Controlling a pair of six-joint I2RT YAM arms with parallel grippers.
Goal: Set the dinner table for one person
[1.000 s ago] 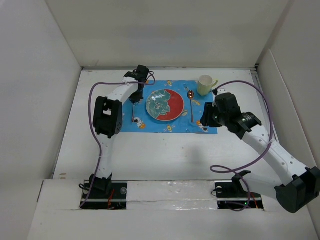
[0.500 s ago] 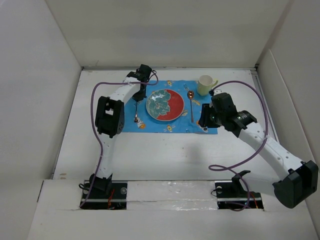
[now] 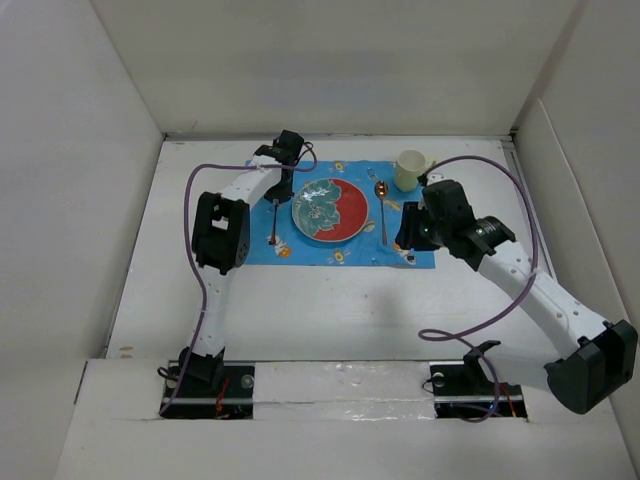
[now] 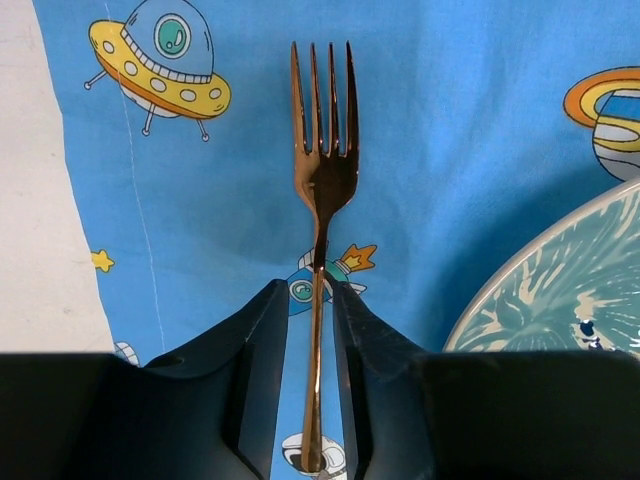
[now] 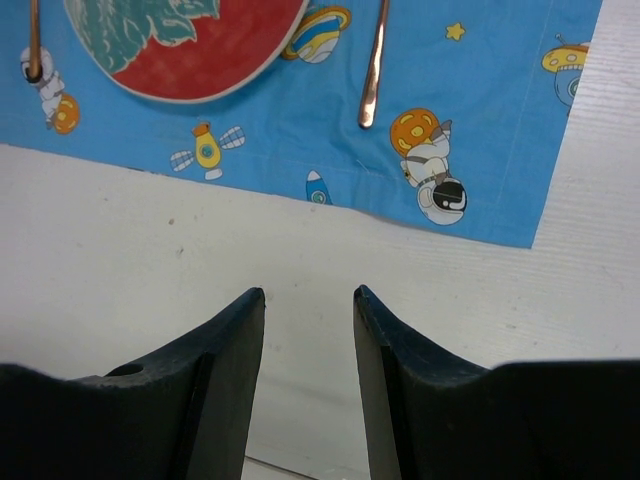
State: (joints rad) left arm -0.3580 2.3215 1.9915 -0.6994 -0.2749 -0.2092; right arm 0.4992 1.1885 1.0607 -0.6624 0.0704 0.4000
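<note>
On the white dinner table (image 3: 300, 310) lies a blue space-patterned mat (image 3: 350, 252). A red and teal plate (image 3: 330, 210) sits on its middle. A copper fork (image 4: 322, 170) lies flat on the mat left of the plate, tines toward the far edge. My left gripper (image 4: 312, 285) straddles its handle, with a narrow gap on each side. A copper spoon (image 3: 382, 215) lies right of the plate. My right gripper (image 5: 308, 292) is open and empty over bare table (image 5: 300, 260) by the mat's near right corner.
A pale yellow mug (image 3: 410, 170) stands at the mat's far right corner, just beyond the right wrist. White walls (image 3: 120, 150) enclose the table on three sides. Purple cables (image 3: 500, 300) loop from both arms.
The fork and my left gripper have shifted a little right, toward the plate. My right gripper has drifted slightly away from the near edge along the mat's right end.
</note>
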